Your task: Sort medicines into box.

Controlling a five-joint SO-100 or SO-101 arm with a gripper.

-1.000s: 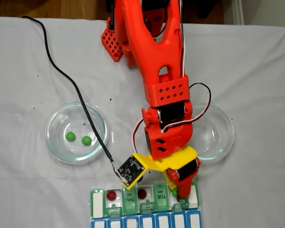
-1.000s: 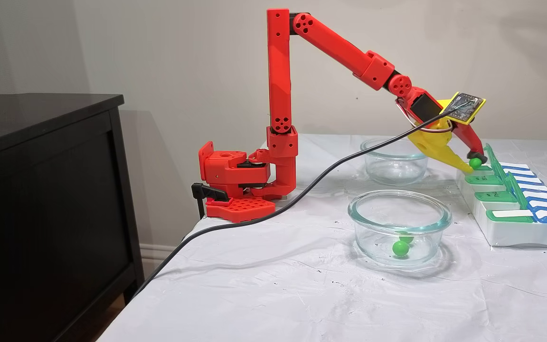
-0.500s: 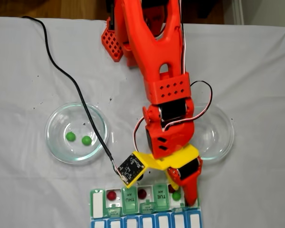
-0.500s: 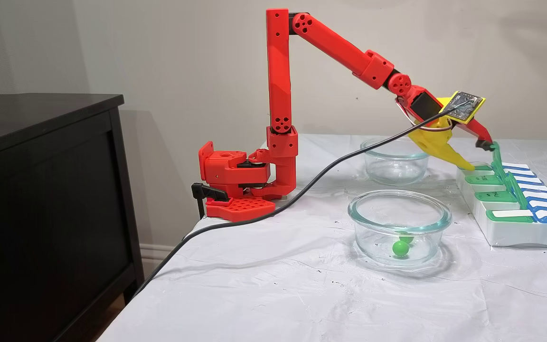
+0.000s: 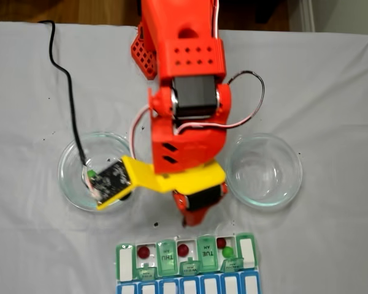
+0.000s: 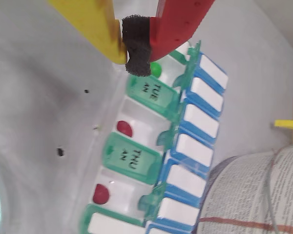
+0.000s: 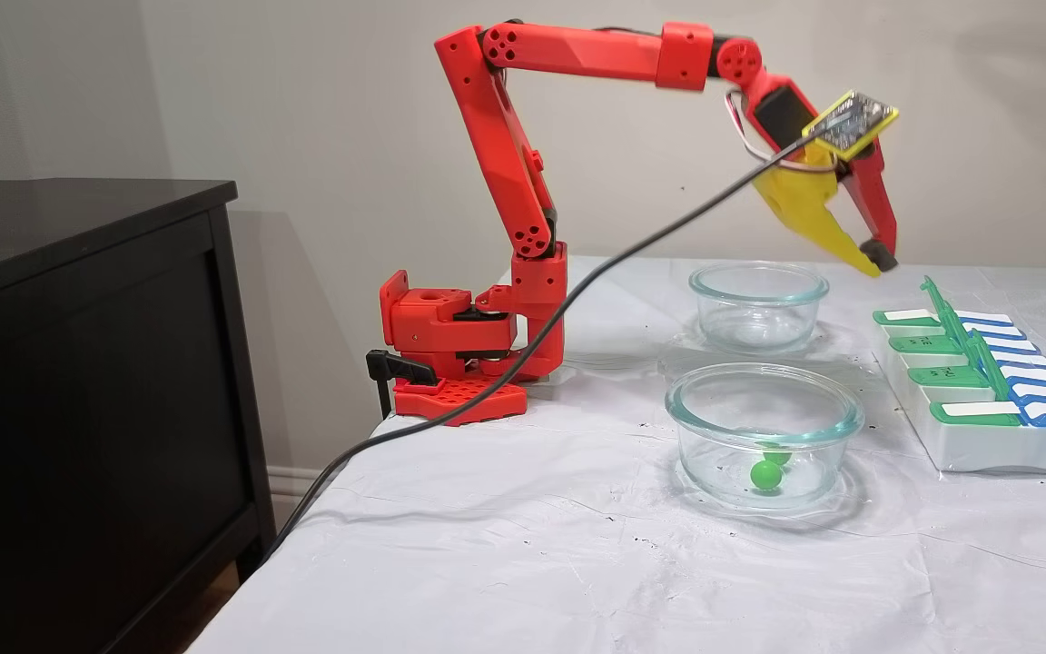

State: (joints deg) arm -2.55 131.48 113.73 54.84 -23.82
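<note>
**Pills split between organizer and glass bowl on a white-covered table**

Pills lie in two places. In the overhead fixed view the pill organizer (image 5: pixel 187 264) sits at the near edge of the table, holding three dark red pills (image 5: pixel 144 252) and one green pill (image 5: pixel 227 252) in its open green compartments; the THU and TUE lids are down. The wrist view shows the same green row (image 6: pixel 136 156) beside a blue row (image 6: pixel 195 146). Two more green pills (image 7: pixel 765 474) rest in the nearer glass bowl (image 7: pixel 764 400) in the side fixed view; the farther bowl (image 7: pixel 758 283) holds none.

The gripper (image 7: pixel 877 263) hangs in the air above the table, between the farther bowl and the organizer, touching nothing. Its yellow and red jaws are pressed together on the black pad, with no pill between them.

A wrinkled white cloth (image 7: pixel 505 554) covers the table. A black cable (image 7: pixel 450 418) trails off its edge. A dark cabinet (image 7: pixel 78 363) stands beside a plain beige wall (image 7: pixel 305 109).
</note>
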